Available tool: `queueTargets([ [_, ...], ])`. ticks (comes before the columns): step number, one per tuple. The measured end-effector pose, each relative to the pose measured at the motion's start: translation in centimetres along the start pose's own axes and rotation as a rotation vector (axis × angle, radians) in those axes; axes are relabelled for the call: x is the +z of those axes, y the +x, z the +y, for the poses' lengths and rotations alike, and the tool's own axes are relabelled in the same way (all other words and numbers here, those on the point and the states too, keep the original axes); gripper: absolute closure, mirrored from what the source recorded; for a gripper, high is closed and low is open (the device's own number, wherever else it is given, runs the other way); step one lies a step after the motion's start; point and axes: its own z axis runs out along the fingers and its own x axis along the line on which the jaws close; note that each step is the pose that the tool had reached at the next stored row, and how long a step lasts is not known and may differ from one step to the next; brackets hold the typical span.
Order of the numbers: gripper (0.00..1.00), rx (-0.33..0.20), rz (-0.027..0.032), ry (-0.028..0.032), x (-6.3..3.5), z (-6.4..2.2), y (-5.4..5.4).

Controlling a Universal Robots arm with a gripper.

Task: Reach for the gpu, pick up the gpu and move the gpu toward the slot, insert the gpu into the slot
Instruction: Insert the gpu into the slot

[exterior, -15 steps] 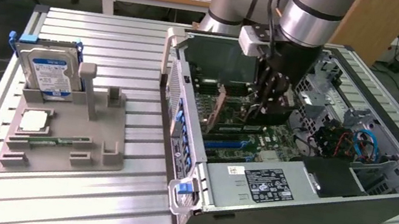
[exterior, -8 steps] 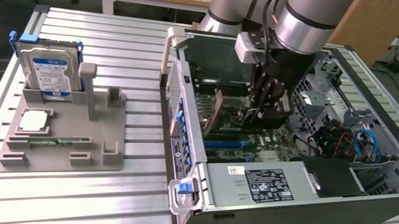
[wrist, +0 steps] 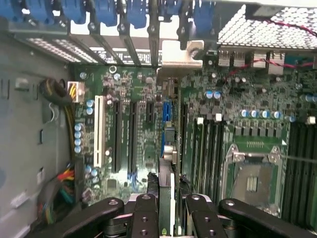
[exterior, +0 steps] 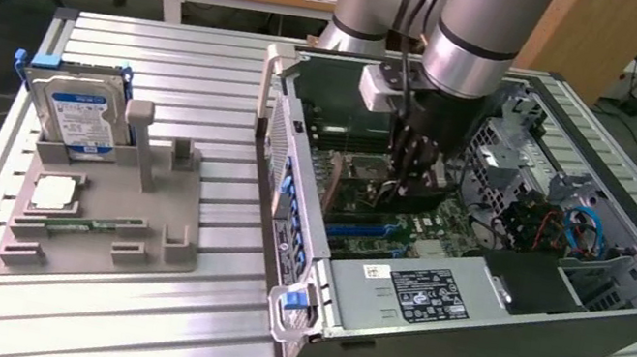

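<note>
Alignment is what matters now: the thin dark circuit-card gpu (wrist: 167, 163), clenched edge-on between the black gripper (wrist: 168, 218) jaws, should be kept upright above the long blue plastic slot (wrist: 166, 130) directly beneath them

A grey holder (exterior: 102, 219) sits on the slatted metal counter (exterior: 122, 331), well apart from the open computer case (exterior: 466, 313). A hard drive (exterior: 77, 118) (blue label) stands upright in it; a small green stick (exterior: 98, 226), perhaps memory, lies lower down.
</note>
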Motion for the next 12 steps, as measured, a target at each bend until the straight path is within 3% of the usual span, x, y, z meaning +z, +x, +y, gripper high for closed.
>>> queueTargets([
  [7,0.74,0.0,0.0016,0.0,1.27,0.52,0.0],
  [12,0.74,0.0,0.0033,0.0,2.17,1.42,-0.1],
])
